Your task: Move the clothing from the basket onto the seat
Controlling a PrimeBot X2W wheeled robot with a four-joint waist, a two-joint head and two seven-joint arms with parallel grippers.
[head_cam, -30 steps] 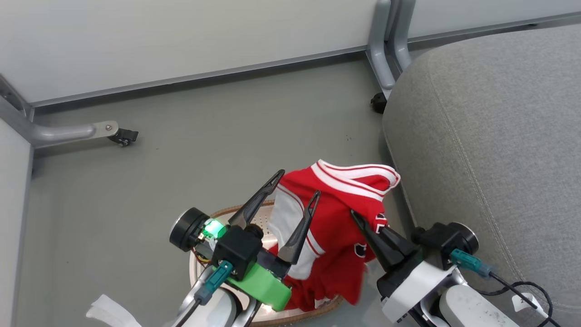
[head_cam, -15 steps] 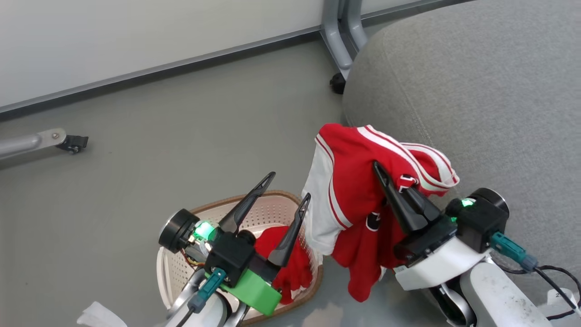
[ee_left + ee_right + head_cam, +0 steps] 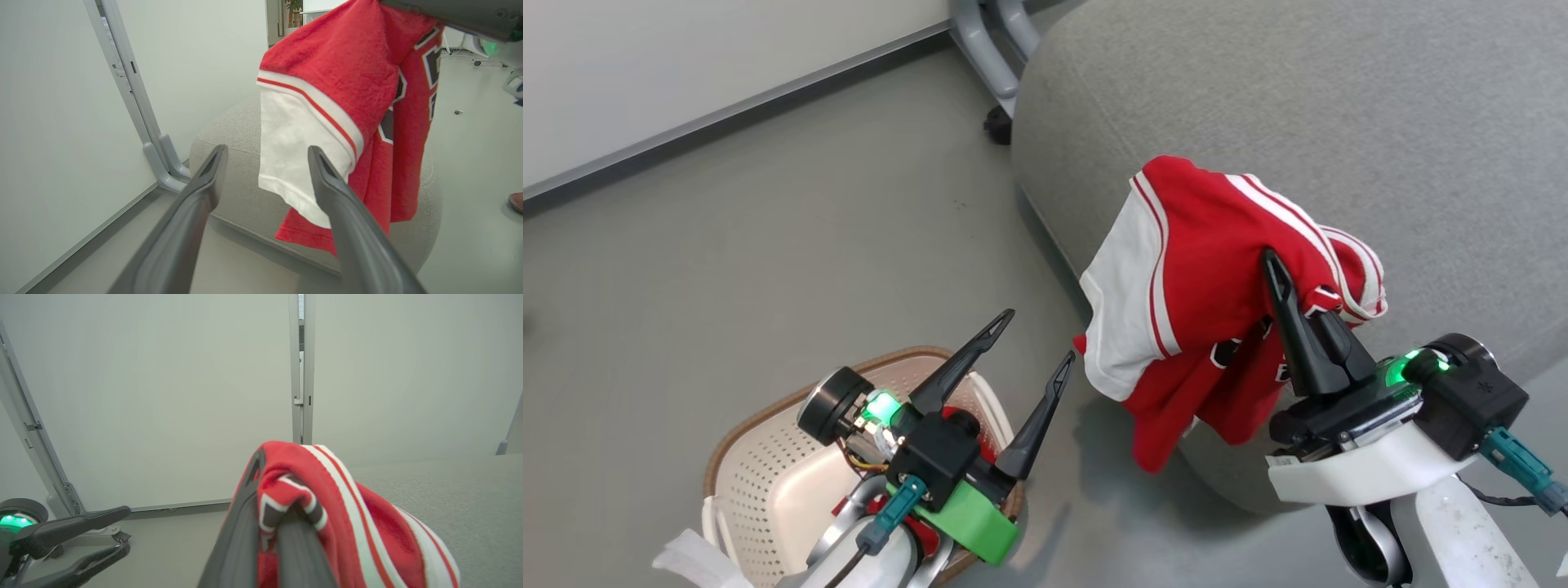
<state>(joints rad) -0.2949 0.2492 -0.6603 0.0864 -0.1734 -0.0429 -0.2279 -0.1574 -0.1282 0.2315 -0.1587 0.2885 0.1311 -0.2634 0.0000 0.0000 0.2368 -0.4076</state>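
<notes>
Right gripper [image 3: 1294, 296] pinches red white-sleeved jersey [image 3: 1192, 269], one finger [image 3: 300, 551] tip-deep in folds, over the rounded edge of grey woven seat cushion [image 3: 1258, 98]. Left gripper [image 3: 1039, 335] wide, empty, half-masks cream perforated basket [image 3: 760, 478]; bare floor [image 3: 1086, 490] between.

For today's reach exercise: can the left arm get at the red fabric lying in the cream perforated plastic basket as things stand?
Probably yes: the open left gripper hangs over the cream perforated plastic basket, with nothing covering the red fabric inside, though its fingers point away from it.
</notes>
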